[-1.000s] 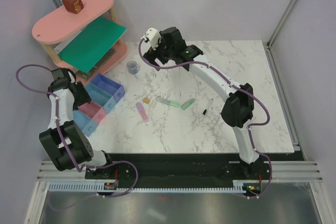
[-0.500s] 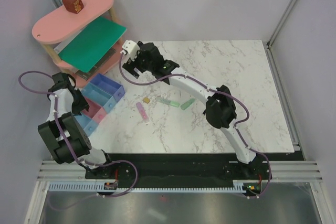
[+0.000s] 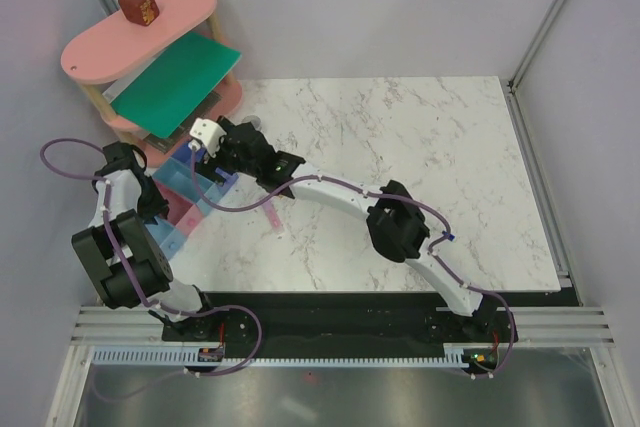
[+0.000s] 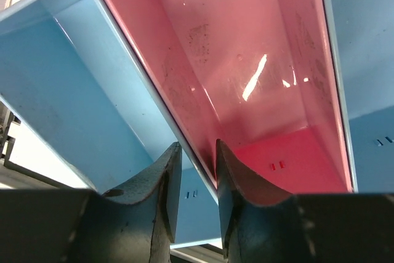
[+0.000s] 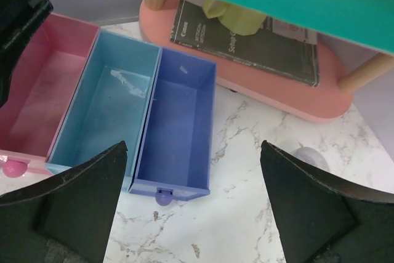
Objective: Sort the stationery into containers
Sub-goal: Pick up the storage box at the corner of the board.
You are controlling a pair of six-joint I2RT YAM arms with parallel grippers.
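Four containers stand side by side at the table's left: light blue (image 4: 68,84), pink (image 4: 246,60), blue (image 5: 104,109) and violet (image 5: 178,121). All that shows of their insides is bare. My left gripper (image 4: 197,146) straddles the touching walls of the light blue and pink containers. Its jaws are narrow, with a slit of light beside the left finger (image 4: 161,189). My right gripper (image 5: 194,146) hangs wide open over the violet container's knob end, holding nothing. A pink stick (image 3: 272,215) lies on the marble. The bluish tape roll (image 5: 309,157) peeks out beside my right finger. The other stationery is hidden under my right arm.
The pink oval shelf (image 3: 150,37) stands behind the containers with a green sheet (image 3: 178,82), a booklet (image 5: 246,35) and a brown block (image 3: 138,5). My right arm (image 3: 340,197) stretches low across the table's middle. Grey walls and a metal post (image 3: 545,27) close in the table.
My right arm has swung left from the table's back to above the containers, staying open. My left jaws have narrowed around the wall between the light blue and pink containers.
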